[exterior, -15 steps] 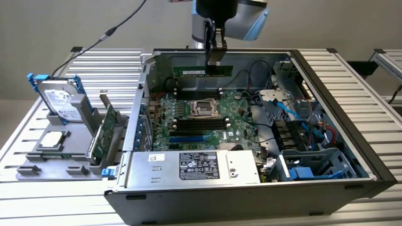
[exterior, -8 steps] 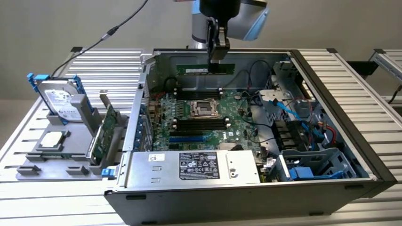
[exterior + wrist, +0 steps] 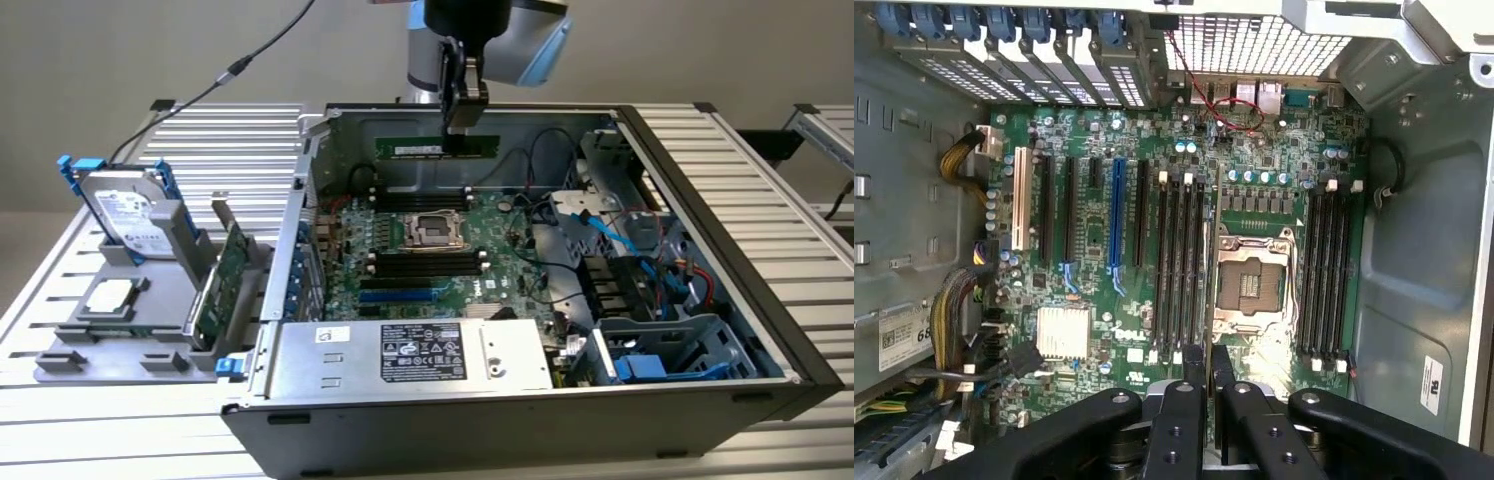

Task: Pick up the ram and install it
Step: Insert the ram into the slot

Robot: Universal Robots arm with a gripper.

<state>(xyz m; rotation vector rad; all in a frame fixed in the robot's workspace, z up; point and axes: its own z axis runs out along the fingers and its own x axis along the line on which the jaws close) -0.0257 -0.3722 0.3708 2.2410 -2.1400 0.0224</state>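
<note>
One thin green circuit-board ram stick (image 3: 414, 148) hangs clamped in the jaws of the black gripper (image 3: 463, 128), its long axis judged parallel to the black memory slots (image 3: 424, 192) below.

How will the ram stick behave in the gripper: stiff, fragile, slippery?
The ram hangs level, pinched at one narrow spot by the gripper, so it is probably stiff and light. It is a thin bare board, so likely fragile if twisted. The narrow pinch might let it pivot.
</note>
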